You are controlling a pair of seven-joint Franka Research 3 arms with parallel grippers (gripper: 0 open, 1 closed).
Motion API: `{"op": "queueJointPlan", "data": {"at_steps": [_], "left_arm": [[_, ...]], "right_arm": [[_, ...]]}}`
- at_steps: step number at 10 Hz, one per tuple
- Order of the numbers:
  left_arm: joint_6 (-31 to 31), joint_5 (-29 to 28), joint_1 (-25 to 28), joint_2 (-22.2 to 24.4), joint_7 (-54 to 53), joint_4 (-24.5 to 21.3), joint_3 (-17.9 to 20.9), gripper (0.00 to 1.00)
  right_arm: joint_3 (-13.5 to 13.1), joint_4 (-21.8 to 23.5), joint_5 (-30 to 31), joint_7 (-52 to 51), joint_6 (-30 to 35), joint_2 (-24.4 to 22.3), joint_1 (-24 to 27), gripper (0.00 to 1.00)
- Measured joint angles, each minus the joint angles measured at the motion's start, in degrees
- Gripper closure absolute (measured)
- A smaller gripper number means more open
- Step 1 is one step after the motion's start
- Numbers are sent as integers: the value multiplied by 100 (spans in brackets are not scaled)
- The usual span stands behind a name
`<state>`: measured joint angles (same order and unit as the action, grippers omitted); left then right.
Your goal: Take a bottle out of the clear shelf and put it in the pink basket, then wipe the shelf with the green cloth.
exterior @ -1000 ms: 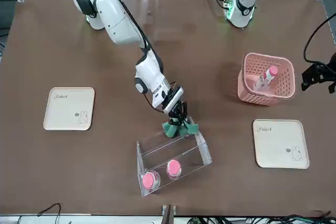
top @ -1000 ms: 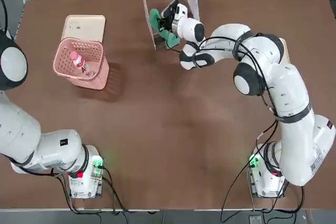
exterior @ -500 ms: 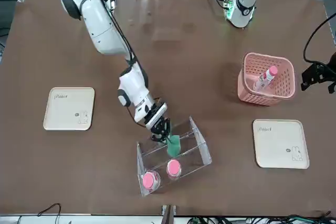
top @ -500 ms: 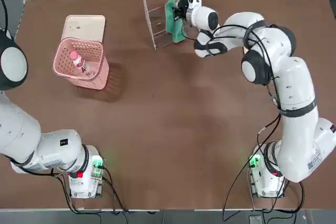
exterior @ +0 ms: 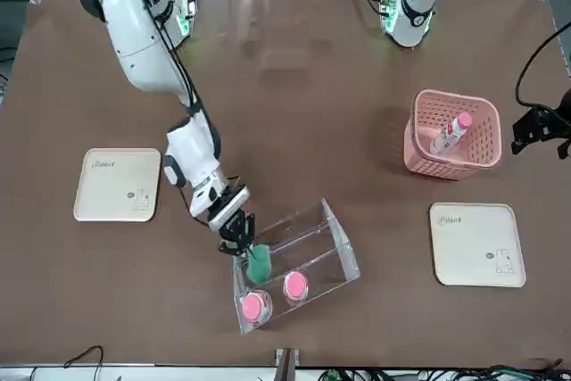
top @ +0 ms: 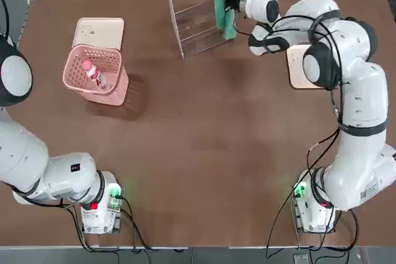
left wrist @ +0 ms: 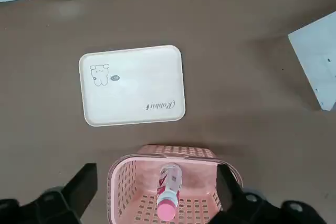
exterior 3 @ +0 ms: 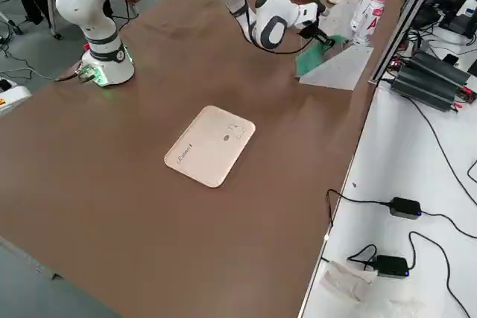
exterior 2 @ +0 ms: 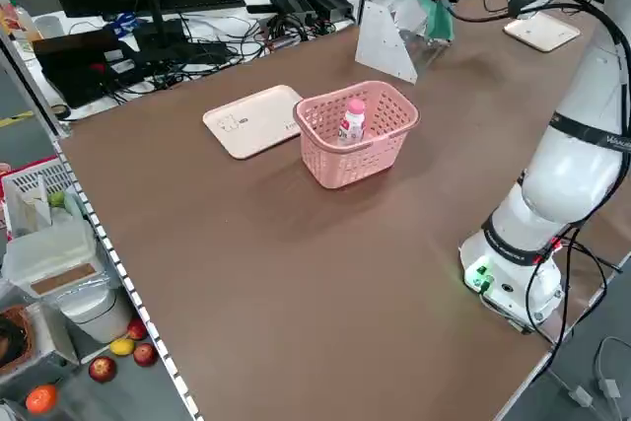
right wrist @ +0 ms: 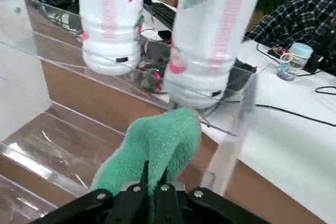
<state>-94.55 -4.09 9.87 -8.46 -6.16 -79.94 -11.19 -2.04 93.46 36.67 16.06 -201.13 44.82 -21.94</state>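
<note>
The right gripper (exterior: 239, 231) jaws are clamped on the green cloth (top: 223, 10), a soft teal rag that is bunched and pressed against the clear shelf (top: 195, 21) at its right end. Two pink-capped bottles are held in the shelf. The bottle (top: 93, 73) lies in the pink basket (top: 117, 88). The left gripper (exterior: 540, 127) jaws are spread apart.

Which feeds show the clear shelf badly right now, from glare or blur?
Top view: the shelf is faint, its panels nearly see-through against the table. Left side view: its end panel looks flat white. Right wrist view: bottles close up and blurred, cloth sharper.
</note>
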Motion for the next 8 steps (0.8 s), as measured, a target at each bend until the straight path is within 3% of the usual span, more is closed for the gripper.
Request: {"op": "queueJointPlan", "data": {"at_steps": [5,6,8], "left_arm": [[0,0,4,0,0,1,3,0],[2,0,4,0,0,1,3,0],[10,0,0,0,0,-1,1,0]], "right_arm": [[62,1468,18,977,61,-1345,141,97],[71,1801,28,1262,329,-1720,163,97],[295,2153,33,1440,1815,-2456,254,97]]}}
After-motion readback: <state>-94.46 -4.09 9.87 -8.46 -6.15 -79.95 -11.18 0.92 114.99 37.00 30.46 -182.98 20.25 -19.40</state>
